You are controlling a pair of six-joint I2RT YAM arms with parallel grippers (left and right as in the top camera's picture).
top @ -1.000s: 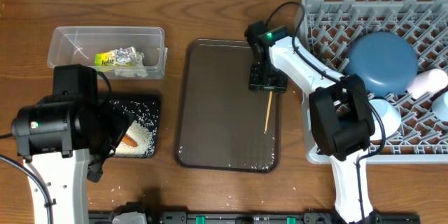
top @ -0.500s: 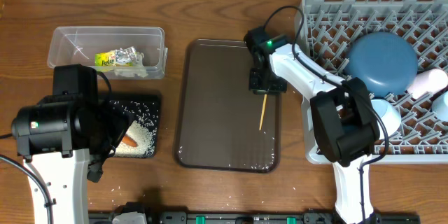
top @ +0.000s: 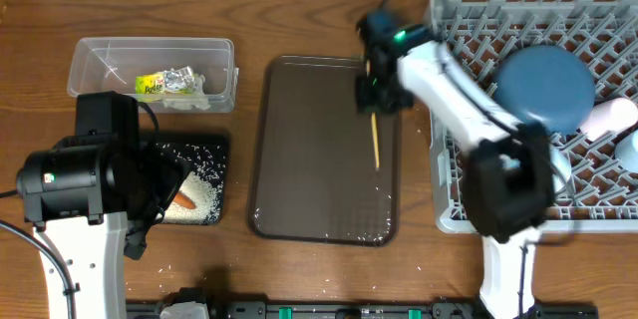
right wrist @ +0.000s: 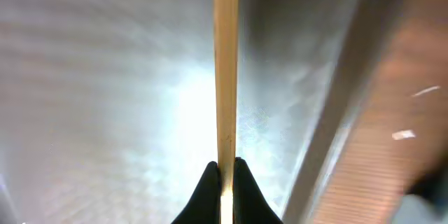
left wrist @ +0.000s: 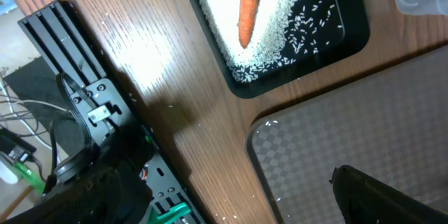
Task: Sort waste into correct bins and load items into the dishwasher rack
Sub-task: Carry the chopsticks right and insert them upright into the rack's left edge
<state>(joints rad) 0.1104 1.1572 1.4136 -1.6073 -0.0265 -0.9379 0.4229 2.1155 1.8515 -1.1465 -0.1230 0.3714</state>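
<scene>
Wooden thin chopstick (top: 376,142): now pinched near its middle by the right gripper (right wrist: 224,173), over the dark brown serving tray (top: 309,159), lying straighter than a second ago. Left gripper (top: 159,199): jaws apart, unmoved above the shallow black rectangular tray (top: 221,143).

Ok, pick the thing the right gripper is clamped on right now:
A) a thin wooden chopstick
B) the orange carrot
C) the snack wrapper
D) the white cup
A: in the right wrist view the right gripper is shut on a thin wooden chopstick, and the overhead view shows the stick running from that gripper over the brown tray.
</scene>
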